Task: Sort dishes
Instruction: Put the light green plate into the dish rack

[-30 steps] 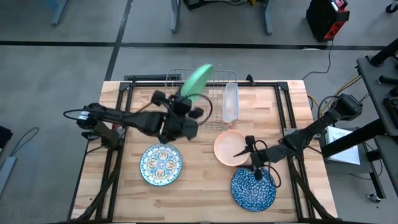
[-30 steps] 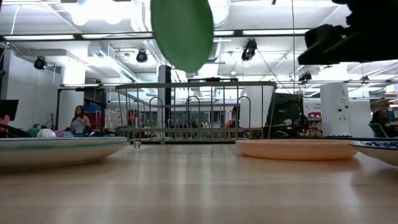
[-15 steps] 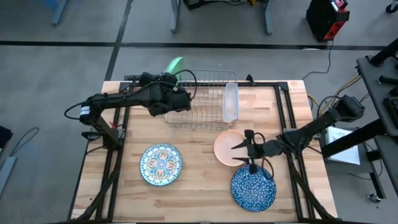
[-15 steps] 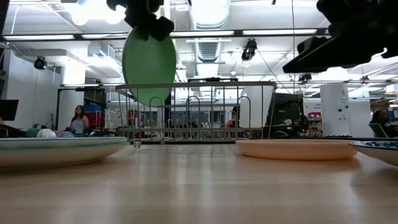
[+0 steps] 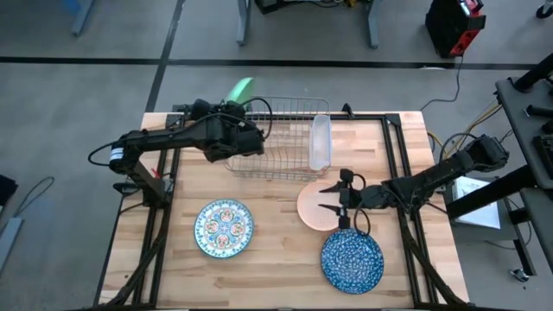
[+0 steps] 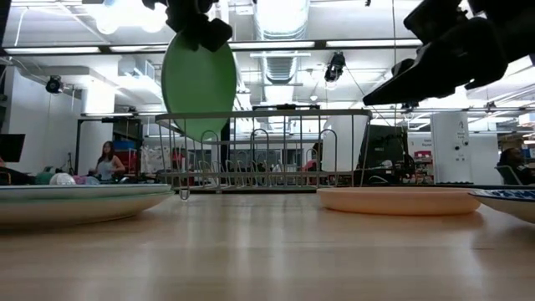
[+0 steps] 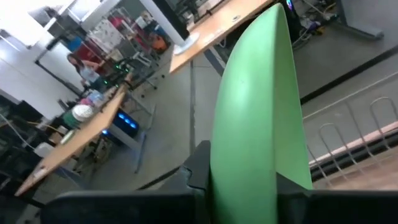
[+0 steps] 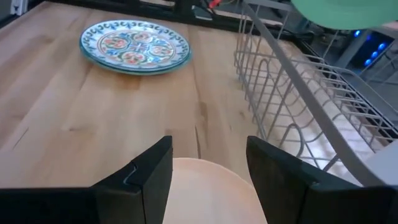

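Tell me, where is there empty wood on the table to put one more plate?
Bare wood shows left of the floral plate, and between it and the peach bowl. The strip right of the clear tray is bare too. It is crowded around the bowl and the blue speckled plate, where the open right gripper hovers. The left gripper holds the green plate over the wire rack.

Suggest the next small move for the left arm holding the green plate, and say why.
Probably lower it into a slot: the left pincer grips the plain green round plate upright at the silver wire rack's left end, its lower edge level with the top rail. The right pincer hovers open over the peach-pink shallow bowl.
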